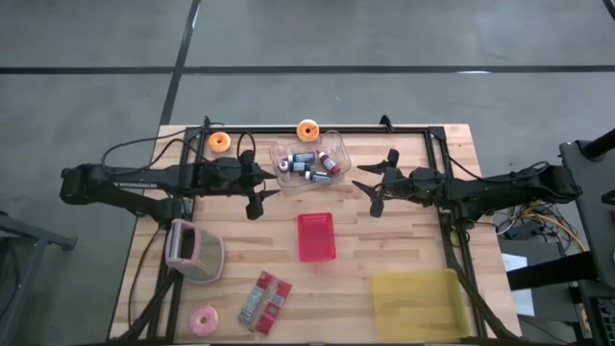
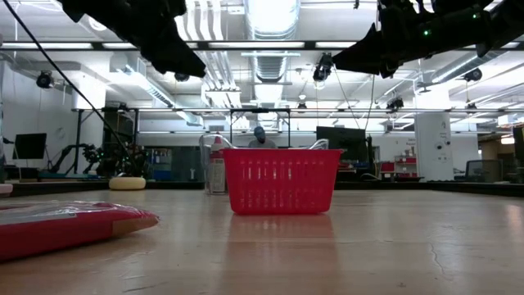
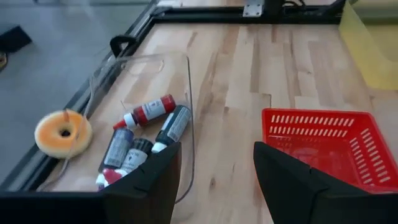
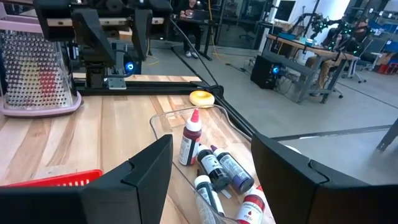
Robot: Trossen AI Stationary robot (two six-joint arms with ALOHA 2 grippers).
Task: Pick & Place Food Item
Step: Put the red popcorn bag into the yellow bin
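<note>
A clear plastic tub (image 1: 309,160) holding several small food-colouring bottles (image 3: 147,113) stands at the table's far middle. A red mesh basket (image 1: 316,236) stands mid-table; it also shows in the low view (image 2: 281,180). Orange donuts lie at the far edge (image 1: 220,142) (image 1: 307,129), and a pink donut (image 1: 204,320) lies at the near left. My left gripper (image 1: 258,199) is open and empty, raised left of the tub. My right gripper (image 1: 372,192) is open and empty, raised right of the tub.
A pink-framed grater (image 1: 192,250) lies at the left. Red snack packets (image 1: 265,299) lie near the front edge. A yellow tray (image 1: 418,306) lies at the near right. A black frame rail (image 1: 317,128) runs along the far edge. Bare wood lies between basket and tray.
</note>
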